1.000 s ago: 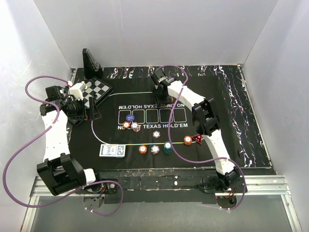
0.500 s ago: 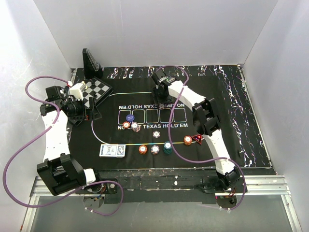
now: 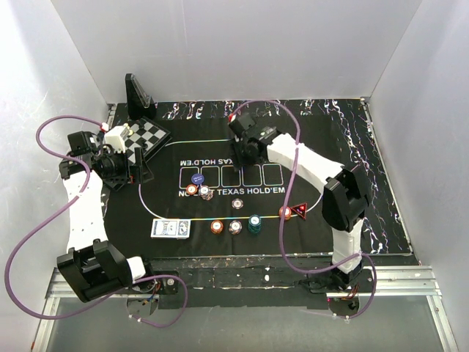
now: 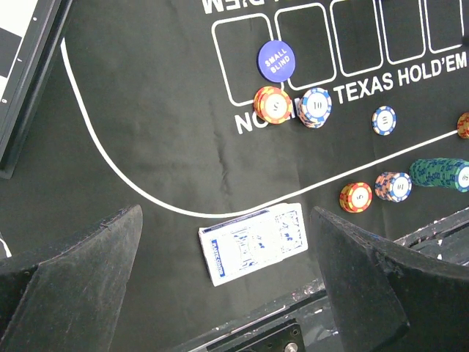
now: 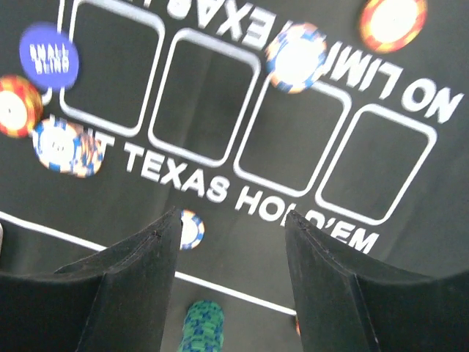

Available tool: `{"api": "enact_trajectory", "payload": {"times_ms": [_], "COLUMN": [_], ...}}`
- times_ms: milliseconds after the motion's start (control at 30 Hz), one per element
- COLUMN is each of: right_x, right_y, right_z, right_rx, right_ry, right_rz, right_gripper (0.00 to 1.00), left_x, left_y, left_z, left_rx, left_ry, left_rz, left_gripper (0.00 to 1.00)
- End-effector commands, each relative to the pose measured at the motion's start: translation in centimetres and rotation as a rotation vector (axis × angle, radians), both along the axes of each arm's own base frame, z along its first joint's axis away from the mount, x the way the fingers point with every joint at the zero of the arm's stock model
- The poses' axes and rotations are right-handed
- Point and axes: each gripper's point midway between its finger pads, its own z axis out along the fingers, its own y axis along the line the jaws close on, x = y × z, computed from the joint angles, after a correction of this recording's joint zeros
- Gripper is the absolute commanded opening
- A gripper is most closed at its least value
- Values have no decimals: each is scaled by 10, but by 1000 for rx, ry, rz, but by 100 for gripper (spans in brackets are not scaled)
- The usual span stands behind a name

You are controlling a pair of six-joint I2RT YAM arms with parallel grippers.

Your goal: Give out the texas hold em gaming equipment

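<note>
A deck of blue-and-white playing cards (image 3: 171,229) (image 4: 254,242) lies near the mat's front edge. Along that edge sit an orange chip (image 3: 216,226), a white chip (image 3: 234,226), a teal stack (image 3: 254,222), another orange chip (image 3: 285,213) and the red triangle (image 3: 299,212). A blue "small blind" disc (image 4: 276,59) lies by an orange chip (image 4: 272,104) and a white stack (image 4: 316,107). Below my right gripper (image 3: 246,151) (image 5: 233,220), open and empty over the card boxes, lie a white chip (image 5: 296,57) and an orange chip (image 5: 392,18). My left gripper (image 3: 136,166) (image 4: 226,213) hangs wide open above the mat's left side.
The black mat (image 3: 315,154) printed "NO LIMIT TEXAS HOLD'EM" covers the table. A black-and-white chessboard (image 3: 149,136) stands at the back left beside my left gripper, with a black stand (image 3: 137,95) behind it. White walls close in on three sides.
The right arm's elbow has swung out to the right and its gripper has shifted slightly toward the card boxes, jaws a little wider. The left arm has hardly moved.
</note>
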Motion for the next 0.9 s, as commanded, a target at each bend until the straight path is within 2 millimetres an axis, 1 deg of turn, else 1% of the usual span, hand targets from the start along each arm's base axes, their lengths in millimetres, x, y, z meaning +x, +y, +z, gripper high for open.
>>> {"api": "enact_trajectory", "payload": {"times_ms": [0,67,200,300,467,633,767,800,867], "right_x": [-54,-74,-106,-125,-157,-174,-178,-184,-186], "right_y": [13,17,18,16,28,38,43,45,47], "right_z": [-18,-24,-33,-37,-37,-43,-52,-54,-59], "right_rx": [-63,-75,-70,-76,-26,-16,-50,-47,-60], "right_ry": [28,39,80,99,145,173,190,220,235], "right_rz": [86,122,155,188,324,436,484,506,524], "right_gripper": [66,67,67,68,71,74,75,75,76], "left_x": [-8,-8,-9,-10,-12,-13,-13,-13,-14], "left_y": [-5,-4,-7,-8,-8,-8,-8,-7,-8], "left_z": [13,15,16,17,17,19,20,20,19], "left_rx": [7,10,-3,-2,1,1,7,8,8], "left_ry": [-34,-39,-35,-41,-40,-45,-47,-46,-44], "left_rz": [-12,-11,-14,-15,-14,-15,-16,-15,-16], "left_gripper": [100,100,100,100,100,100,100,100,100]}}
